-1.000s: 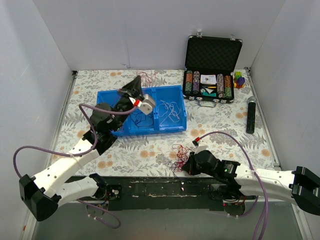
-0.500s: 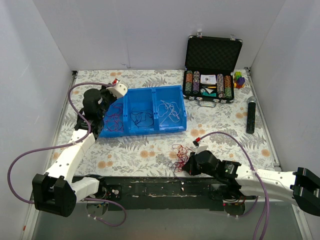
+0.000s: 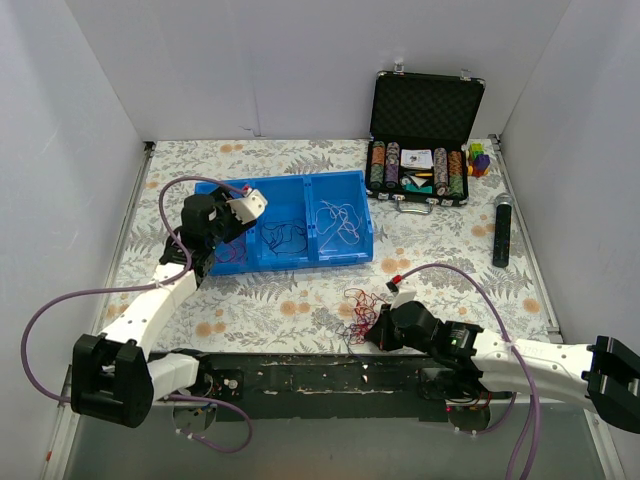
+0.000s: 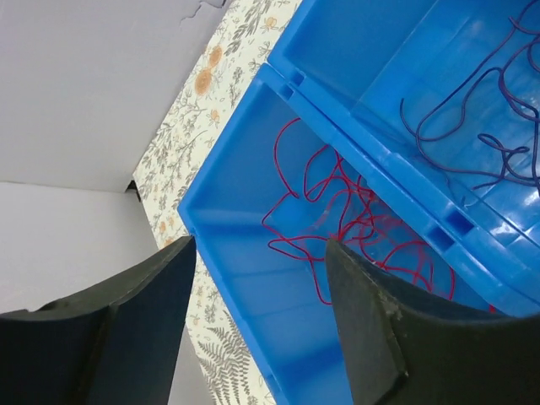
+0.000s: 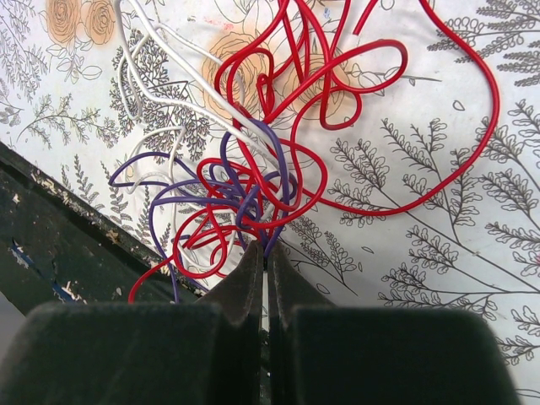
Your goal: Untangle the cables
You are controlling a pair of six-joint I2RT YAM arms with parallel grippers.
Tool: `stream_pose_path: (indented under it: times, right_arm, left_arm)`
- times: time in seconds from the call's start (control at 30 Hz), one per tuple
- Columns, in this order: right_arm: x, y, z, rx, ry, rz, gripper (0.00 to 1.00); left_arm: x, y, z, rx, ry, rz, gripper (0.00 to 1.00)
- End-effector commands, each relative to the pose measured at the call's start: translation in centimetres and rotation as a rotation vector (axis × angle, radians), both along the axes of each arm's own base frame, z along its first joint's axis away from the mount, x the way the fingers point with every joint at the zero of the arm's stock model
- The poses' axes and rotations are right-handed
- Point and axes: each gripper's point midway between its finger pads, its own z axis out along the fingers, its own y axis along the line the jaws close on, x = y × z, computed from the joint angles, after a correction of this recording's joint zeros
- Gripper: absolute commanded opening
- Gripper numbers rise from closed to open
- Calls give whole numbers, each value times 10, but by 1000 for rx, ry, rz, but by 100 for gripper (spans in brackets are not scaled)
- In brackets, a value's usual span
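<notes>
Red, purple and white cables, one knot (image 5: 253, 186), lying at the near edge of the tabletop (image 3: 300, 295). — J

Right hand (image 5: 264, 255) state? — M

Pinched together on the knot's lower side. Looks like several strands between the fingers, red and purple both, not just one. — J

That's the risk. Pull from there and I'd expect the loops to cinch, or the whole knot to drag along in one piece. — M

Yes. It also sits right by the black front strip (image 3: 300, 372). A tug toward the bases could take it off the edge. — J

Left hand (image 4: 260, 249)? — M

Spread apart, empty, hanging over the left cell of the blue bin (image 4: 380, 169). Well apart from the knot, so nothing pins the far side if the right one pulls. — J

Bin contents? — M

Loose sorted strands: red wires (image 4: 354, 228) in the left cell, dark wires (image 4: 494, 139) in the middle, pale wires (image 3: 340, 215) in the right. A low pass by the left hand could hook the red ones back out. — J

Surface? — M

Flower-print cloth, flat and matte. Can't tell if it's fixed down, so it might ruck under a drag. — J

Room? — M

White panels on three sides, a tight box. Open chip case (image 3: 420, 170), small coloured blocks (image 3: 480, 158) and a dark stick (image 3: 501, 230) at far right, well apart from both hands. — J
</notes>
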Motion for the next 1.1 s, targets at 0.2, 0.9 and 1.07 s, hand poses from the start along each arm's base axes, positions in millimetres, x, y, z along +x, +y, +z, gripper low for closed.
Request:
stream_pose_path:
  times: [0.2,0.9,1.07]
  right_arm:
    - [-10,-27,-29,-138,32,11,1]
    - [-4,-26,-17,-149,12,-6,1]
    - [-4,-28,-20,-153,22,-15,1]
  left_arm:
    - [3,-39,90,-78,-152,-152,72]
    - [-195,-277,-33,-253,538,-961,73]
    - [-208,-288,-53,-257,629,-1031,73]
